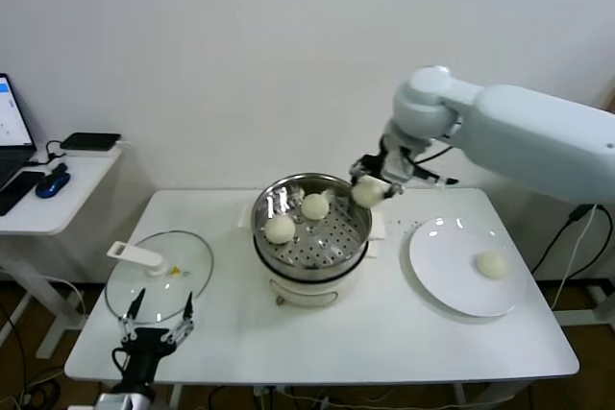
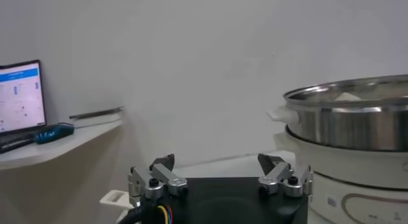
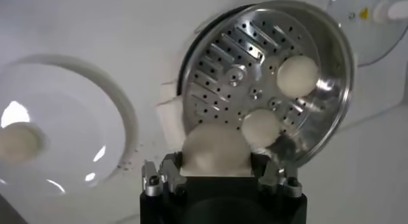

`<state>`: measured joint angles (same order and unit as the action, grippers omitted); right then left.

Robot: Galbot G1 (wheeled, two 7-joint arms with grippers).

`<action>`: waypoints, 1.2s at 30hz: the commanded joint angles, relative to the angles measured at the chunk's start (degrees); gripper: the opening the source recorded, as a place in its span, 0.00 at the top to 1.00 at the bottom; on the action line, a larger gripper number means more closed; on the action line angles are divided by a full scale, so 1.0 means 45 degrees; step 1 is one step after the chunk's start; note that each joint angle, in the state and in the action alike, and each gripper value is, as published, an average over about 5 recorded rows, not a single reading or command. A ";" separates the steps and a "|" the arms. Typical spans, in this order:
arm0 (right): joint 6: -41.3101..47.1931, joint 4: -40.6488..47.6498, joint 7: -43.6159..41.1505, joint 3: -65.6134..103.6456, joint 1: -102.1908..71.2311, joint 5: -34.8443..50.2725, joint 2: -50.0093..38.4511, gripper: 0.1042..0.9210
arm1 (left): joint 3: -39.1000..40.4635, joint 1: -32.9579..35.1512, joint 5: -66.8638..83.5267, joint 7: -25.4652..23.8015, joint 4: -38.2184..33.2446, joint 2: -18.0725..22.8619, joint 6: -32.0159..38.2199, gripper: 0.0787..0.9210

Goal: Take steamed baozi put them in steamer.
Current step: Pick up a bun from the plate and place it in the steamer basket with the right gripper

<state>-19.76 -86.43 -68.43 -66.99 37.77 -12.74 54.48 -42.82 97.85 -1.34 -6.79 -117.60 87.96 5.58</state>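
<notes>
Creamy-white baozi [image 1: 367, 191] is clamped in the right gripper [image 1: 371, 188], over the steamer [image 1: 312, 223] rim on its plate side. Free perforated floor lies inward, toward the robot's left; left gripper [image 1: 154, 320] parked, fingers spread.

Right arm [image 1: 519, 132]: bulky pale blue-white shell, rounded joint cap at the wrist end, black cables looping beside it. Right gripper [image 3: 217, 174]: black block body, silver metal finger mounts with dark screws. Left gripper [image 2: 220, 174]: same black body, silver knuckles, dark fingertips, coloured wires bundled at its base.
</notes>
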 commanded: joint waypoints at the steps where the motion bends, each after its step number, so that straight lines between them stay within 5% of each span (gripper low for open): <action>1: -0.0891 0.0719 0.0024 0.0686 -0.1445 -0.1940 0.2753 0.28 | -0.0011 -0.0024 -0.0062 0.0015 -0.0053 0.0005 -0.0078 0.12; 36: -0.1025 0.0858 -0.0199 0.0042 -0.3232 -0.2472 0.3577 0.28 | 0.0050 -0.0098 -0.0251 0.0012 0.0325 -0.0006 -0.0139 0.12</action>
<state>-24.06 -82.03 -69.28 -66.45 24.05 -23.41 70.42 -42.79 97.51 -2.40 -6.74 -116.25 87.82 4.96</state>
